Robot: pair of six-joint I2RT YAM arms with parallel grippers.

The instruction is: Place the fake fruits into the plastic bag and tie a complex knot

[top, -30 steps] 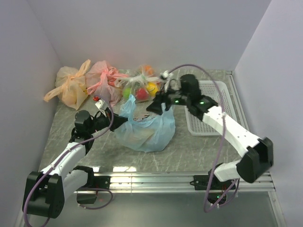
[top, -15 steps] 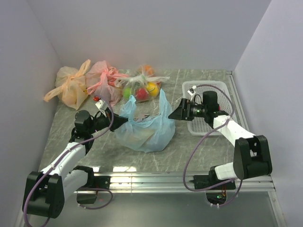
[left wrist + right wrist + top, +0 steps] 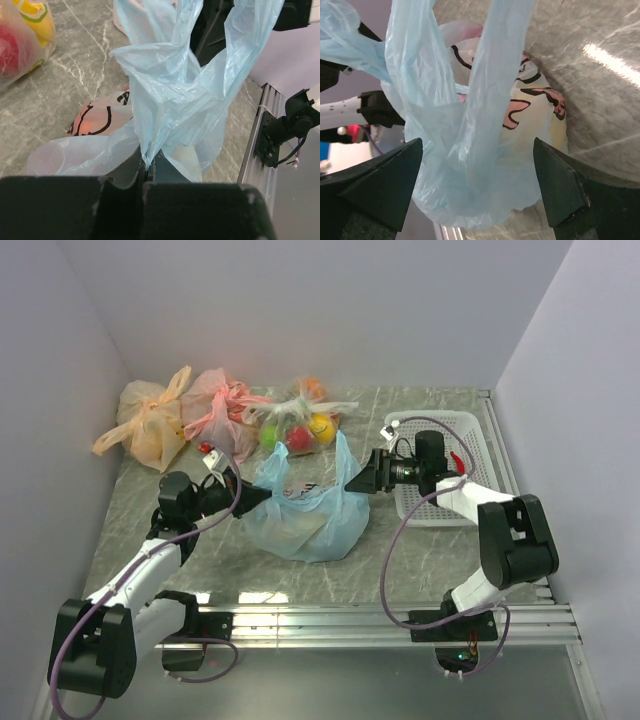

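The light blue plastic bag (image 3: 305, 518) lies bulging in the middle of the table, with both handles standing up. My left gripper (image 3: 266, 497) is shut on a bunched fold of the bag's left side, which shows in the left wrist view (image 3: 148, 165) with the bag (image 3: 185, 85) rising above it. My right gripper (image 3: 352, 483) is open and low at the bag's right side. In the right wrist view the gripper (image 3: 476, 186) has its fingers (image 3: 380, 185) wide apart, with the bag's right handle (image 3: 500, 65) hanging between them, not pinched. A pale printed thing is inside the bag. No knot shows.
At the back stand an orange bag (image 3: 150, 428), a pink bag (image 3: 222, 412) and a clear bag of fruits (image 3: 298, 430). A white basket (image 3: 452, 432) sits at the right, behind my right arm. Walls close the left, back and right.
My right arm has come down from above the bag and folded low to the right, its gripper now open beside the right handle, which stands taller. The left arm has not moved.
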